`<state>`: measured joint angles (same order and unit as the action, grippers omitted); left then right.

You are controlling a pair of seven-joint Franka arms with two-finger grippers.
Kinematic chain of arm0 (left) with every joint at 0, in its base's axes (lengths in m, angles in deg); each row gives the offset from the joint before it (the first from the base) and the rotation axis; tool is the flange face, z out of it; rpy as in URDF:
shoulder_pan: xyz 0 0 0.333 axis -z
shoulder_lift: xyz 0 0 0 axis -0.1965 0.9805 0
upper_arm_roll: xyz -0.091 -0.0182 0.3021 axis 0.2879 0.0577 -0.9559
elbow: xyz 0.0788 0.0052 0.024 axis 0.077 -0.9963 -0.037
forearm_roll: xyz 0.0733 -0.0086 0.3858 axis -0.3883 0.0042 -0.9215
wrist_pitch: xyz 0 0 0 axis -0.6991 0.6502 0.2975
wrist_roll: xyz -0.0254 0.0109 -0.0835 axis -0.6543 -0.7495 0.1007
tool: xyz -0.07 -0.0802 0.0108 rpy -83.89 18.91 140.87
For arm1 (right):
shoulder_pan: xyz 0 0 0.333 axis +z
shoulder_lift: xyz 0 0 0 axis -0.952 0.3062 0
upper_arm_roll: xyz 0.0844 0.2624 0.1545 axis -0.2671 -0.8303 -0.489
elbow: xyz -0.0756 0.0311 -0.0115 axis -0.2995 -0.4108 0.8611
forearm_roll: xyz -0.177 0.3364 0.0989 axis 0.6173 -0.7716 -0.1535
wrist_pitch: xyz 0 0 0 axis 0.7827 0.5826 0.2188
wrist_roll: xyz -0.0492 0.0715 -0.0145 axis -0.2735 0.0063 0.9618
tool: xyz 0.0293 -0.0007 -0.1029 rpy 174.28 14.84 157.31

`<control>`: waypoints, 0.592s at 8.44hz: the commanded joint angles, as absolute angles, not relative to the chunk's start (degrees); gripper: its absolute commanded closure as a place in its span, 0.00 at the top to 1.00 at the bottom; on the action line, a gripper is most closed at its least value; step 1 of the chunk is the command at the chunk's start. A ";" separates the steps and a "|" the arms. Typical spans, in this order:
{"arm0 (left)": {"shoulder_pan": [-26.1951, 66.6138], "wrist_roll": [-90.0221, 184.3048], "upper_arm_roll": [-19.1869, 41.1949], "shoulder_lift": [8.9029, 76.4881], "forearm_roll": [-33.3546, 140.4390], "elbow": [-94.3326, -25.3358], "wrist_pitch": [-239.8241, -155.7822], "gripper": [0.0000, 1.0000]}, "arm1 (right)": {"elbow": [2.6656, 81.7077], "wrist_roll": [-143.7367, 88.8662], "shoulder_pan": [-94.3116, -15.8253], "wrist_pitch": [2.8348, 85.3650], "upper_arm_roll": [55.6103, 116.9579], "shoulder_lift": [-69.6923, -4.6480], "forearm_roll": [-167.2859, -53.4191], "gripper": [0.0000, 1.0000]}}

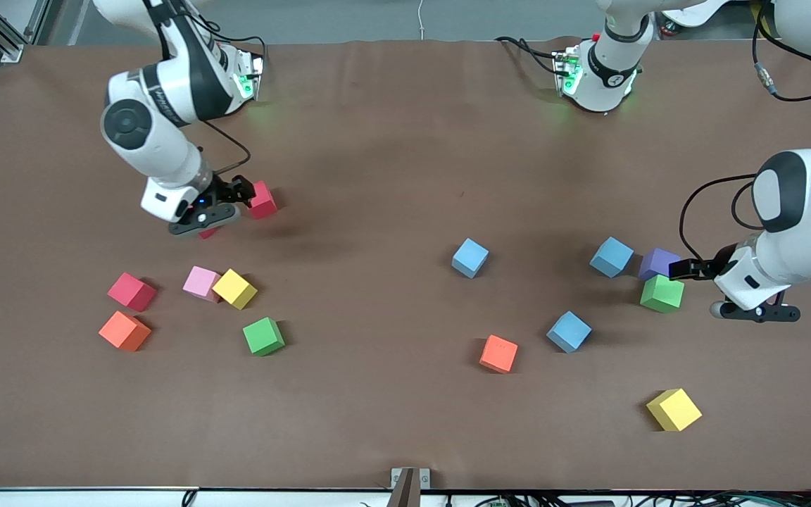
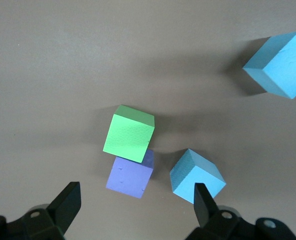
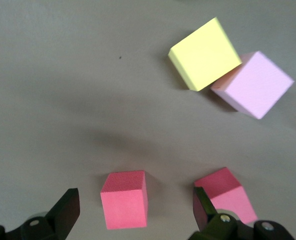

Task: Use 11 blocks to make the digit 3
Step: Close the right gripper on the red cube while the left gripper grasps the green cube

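Both arms are hovering over scattered blocks, jaws spread — nothing gripped.
The right gripper (image 3: 133, 212) is needing to centre on the red block (image 3: 124, 199) before descending; the left gripper (image 2: 138, 210) is hanging over the purple block (image 2: 130, 175), which is touching the green block (image 2: 128, 133) — tight fit.

Fourteen foam blocks (image 1: 471, 257) lie scattered on a brown table (image 1: 391, 141): three red, three light blue, two orange, two green, two yellow, one pink, one purple.

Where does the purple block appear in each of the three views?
Front view: purple block at the left arm's end of the table, touching the green block, which lies nearer the camera.
Left wrist view: purple block between the open left claw's fingers.
Right wrist view: not in it.
Shared landmark: the green block.
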<state>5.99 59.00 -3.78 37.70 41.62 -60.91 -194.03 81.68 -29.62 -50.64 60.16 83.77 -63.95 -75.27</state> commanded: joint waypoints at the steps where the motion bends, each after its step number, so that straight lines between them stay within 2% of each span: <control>1: 4.75 60.27 -3.72 39.04 39.46 -62.59 -198.03 1.00 | 85.80 -28.25 -50.28 62.07 84.35 -66.44 -75.53 1.00; 5: 4.83 62.21 -3.72 44.04 39.45 -65.59 -207.43 1.00 | 86.43 -27.99 -50.19 62.95 84.26 -66.26 -75.44 1.00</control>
